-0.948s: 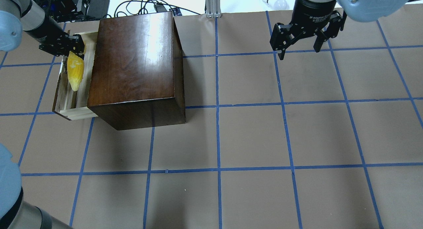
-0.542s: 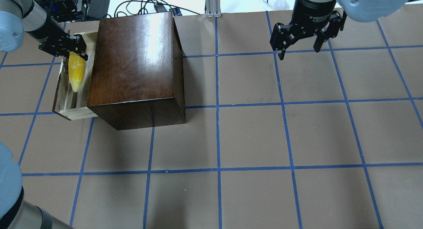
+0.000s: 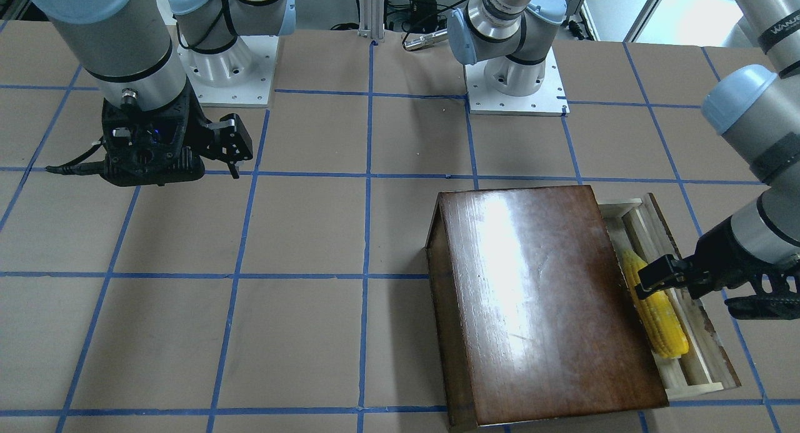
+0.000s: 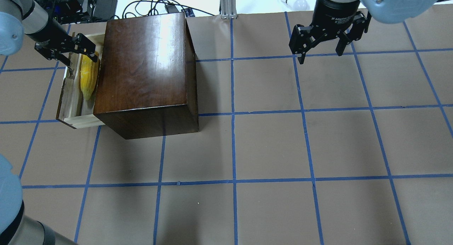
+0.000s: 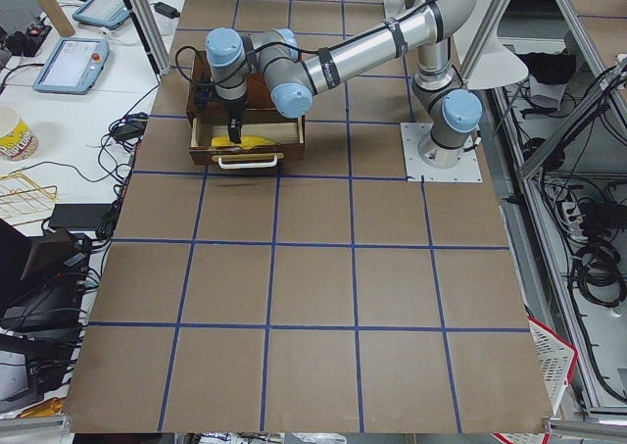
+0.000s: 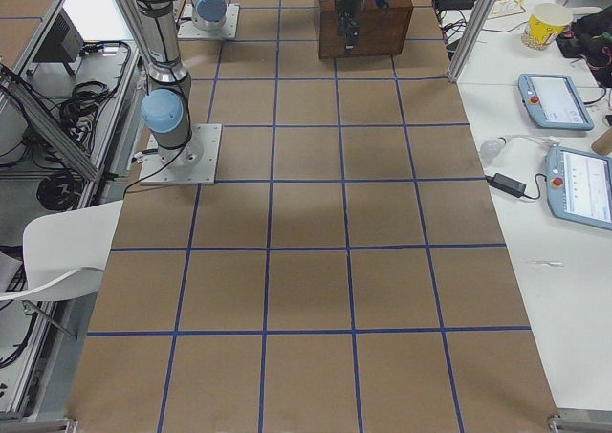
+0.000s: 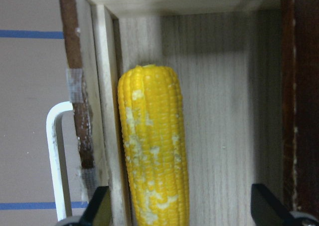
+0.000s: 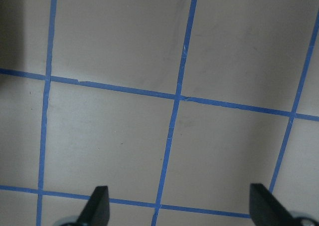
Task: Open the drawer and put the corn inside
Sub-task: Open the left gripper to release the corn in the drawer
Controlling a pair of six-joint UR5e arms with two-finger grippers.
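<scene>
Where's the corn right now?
The corn lies in the open drawer at the overhead view's left, beside the cabinet, under the open left end effector.

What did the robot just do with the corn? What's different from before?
The left end effector opened and let go of the corn, which settled and now lies flat in the drawer. The right end effector, the cabinet and the open drawer stayed put.
</scene>
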